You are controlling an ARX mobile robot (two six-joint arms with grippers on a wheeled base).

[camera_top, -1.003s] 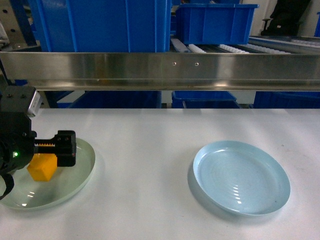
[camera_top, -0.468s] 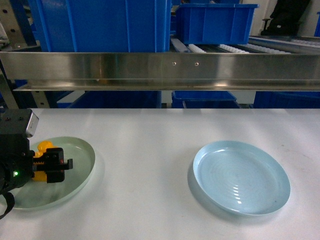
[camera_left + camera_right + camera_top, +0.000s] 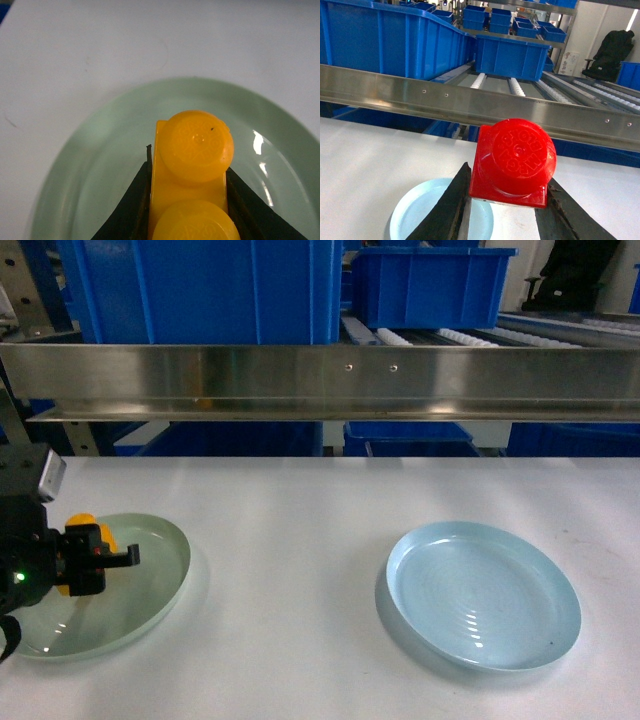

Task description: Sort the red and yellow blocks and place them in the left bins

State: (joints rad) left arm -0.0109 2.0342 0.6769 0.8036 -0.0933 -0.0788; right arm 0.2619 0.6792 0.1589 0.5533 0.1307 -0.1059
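Observation:
The yellow block [image 3: 192,165], with two round studs, sits clamped between the black fingers of my left gripper [image 3: 189,164], over the pale green plate [image 3: 100,165]. The head view shows this left gripper [image 3: 92,558] at the plate's left side, with yellow block [image 3: 79,523] showing behind it. My right gripper [image 3: 509,177] is shut on the red block [image 3: 512,162], a cube with one stud, held high above the table; this gripper is outside the head view. The left bins are large blue crates [image 3: 200,290] behind the steel rail [image 3: 320,380].
A pale blue plate [image 3: 483,592] lies on the white table at the right, also below the red block as the pale blue plate [image 3: 415,215]. A smaller blue crate [image 3: 430,285] stands on rollers behind the rail. Blue crates [image 3: 390,40] fill the shelf.
My left gripper has come down over the yellow block on the green plate and shut on it.

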